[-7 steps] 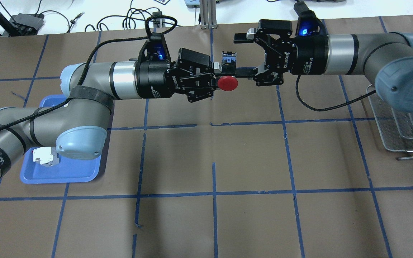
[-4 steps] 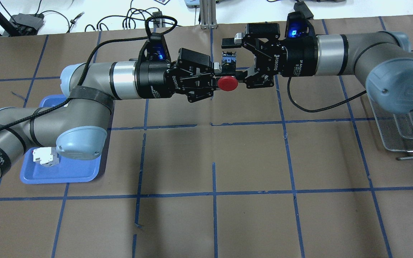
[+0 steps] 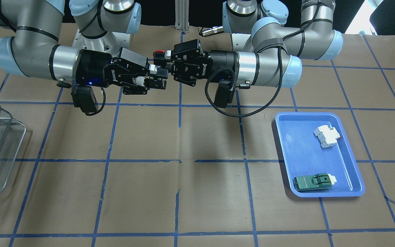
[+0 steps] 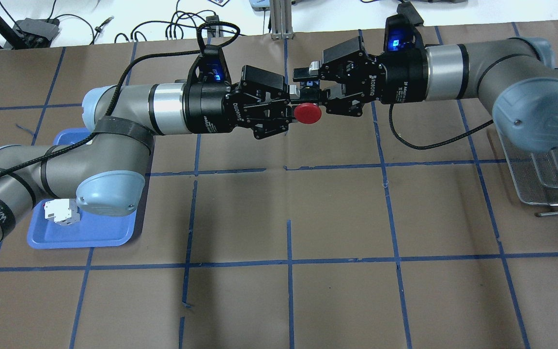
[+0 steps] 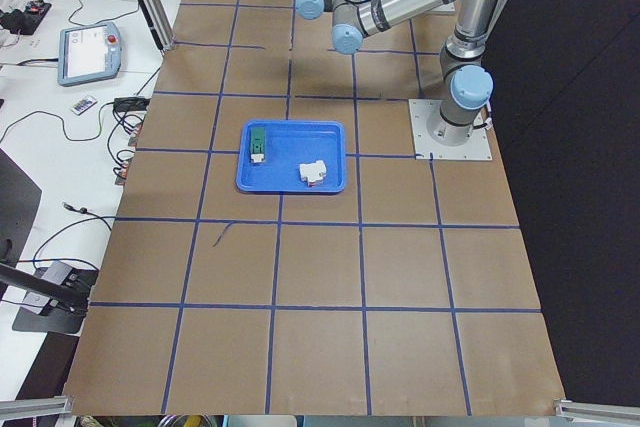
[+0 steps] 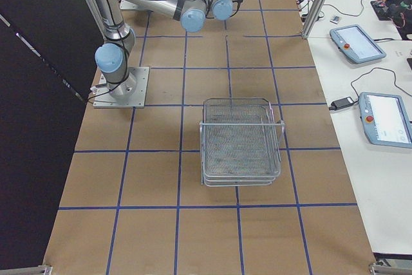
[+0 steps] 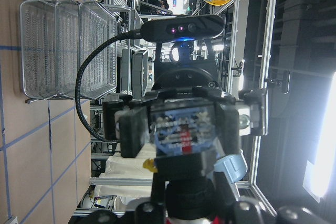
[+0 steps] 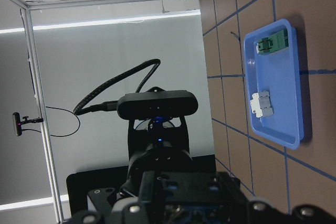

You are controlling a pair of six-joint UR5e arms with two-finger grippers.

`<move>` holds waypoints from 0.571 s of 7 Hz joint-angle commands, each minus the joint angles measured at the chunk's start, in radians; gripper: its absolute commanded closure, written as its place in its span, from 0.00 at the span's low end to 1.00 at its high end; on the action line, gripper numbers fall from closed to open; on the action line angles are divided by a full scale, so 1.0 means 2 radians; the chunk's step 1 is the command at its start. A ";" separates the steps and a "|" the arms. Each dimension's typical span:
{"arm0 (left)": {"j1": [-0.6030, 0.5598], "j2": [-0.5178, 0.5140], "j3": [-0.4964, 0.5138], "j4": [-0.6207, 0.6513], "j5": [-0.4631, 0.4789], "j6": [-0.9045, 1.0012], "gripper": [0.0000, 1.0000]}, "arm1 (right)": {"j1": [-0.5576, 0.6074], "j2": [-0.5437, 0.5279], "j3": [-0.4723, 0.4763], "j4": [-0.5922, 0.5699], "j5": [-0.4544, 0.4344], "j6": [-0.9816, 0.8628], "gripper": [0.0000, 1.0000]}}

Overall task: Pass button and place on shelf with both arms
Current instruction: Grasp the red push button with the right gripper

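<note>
The button hangs in the air between the two grippers over the far middle of the table, its red cap [image 4: 307, 113] facing the overhead camera. My left gripper [image 4: 292, 104] is shut on the button's black body. My right gripper [image 4: 315, 87] faces it from the other side. In the left wrist view its two fingers [image 7: 131, 135] press against both sides of the button's bluish base [image 7: 181, 129]. From the front, the two grippers [image 3: 168, 65] [image 3: 158, 77] meet tip to tip, with a sliver of the red cap [image 3: 157, 53] above them. The wire-mesh shelf [image 4: 545, 189] stands at the table's right edge.
A blue tray [image 3: 286, 144] on the robot's left side holds a white breaker block [image 3: 327, 136] and a flat green switch [image 3: 312, 182]. My left arm's elbow [image 4: 109, 191] hangs over that tray. Cables and tablets lie beyond the table's far edge.
My right gripper has moved left onto the button and its fingers have closed in around the base. My left arm and the button have stayed still.
</note>
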 commanded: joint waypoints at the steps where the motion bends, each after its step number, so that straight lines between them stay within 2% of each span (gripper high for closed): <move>1: 0.000 -0.002 0.000 0.002 -0.001 -0.019 0.00 | -0.001 -0.001 0.001 -0.002 -0.010 0.003 0.87; 4: 0.001 0.001 0.003 0.003 -0.002 -0.037 0.00 | -0.002 0.000 -0.002 -0.009 -0.010 0.019 0.88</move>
